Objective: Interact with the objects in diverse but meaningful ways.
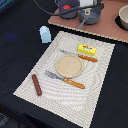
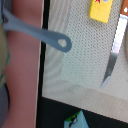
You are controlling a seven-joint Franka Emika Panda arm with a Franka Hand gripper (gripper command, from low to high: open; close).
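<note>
At the back of the exterior view my gripper (image 1: 86,11) hangs over a grey pan (image 1: 90,18) on a pink board (image 1: 107,25). Its fingers are too blurred to show open or shut. The pan's long grey handle (image 2: 47,36), with a hole at its end, crosses the wrist view, where no fingers show. Beside the pan stands a dark grey pot (image 1: 67,10) with a red tomato (image 1: 67,7) in it. The yellow packet (image 1: 86,49) (image 2: 102,10) lies on the beige placemat (image 1: 50,87). The brown sausage (image 1: 36,84) lies near the mat's left edge. The light blue carton (image 1: 45,34) (image 2: 75,120) stands off the mat's corner.
A tan plate (image 1: 69,65) sits mid-mat. An orange-handled knife (image 1: 80,56) (image 2: 114,50) lies behind it and an orange-handled fork (image 1: 65,80) in front. A bowl (image 1: 123,17) stands at the board's right end. The table around is black.
</note>
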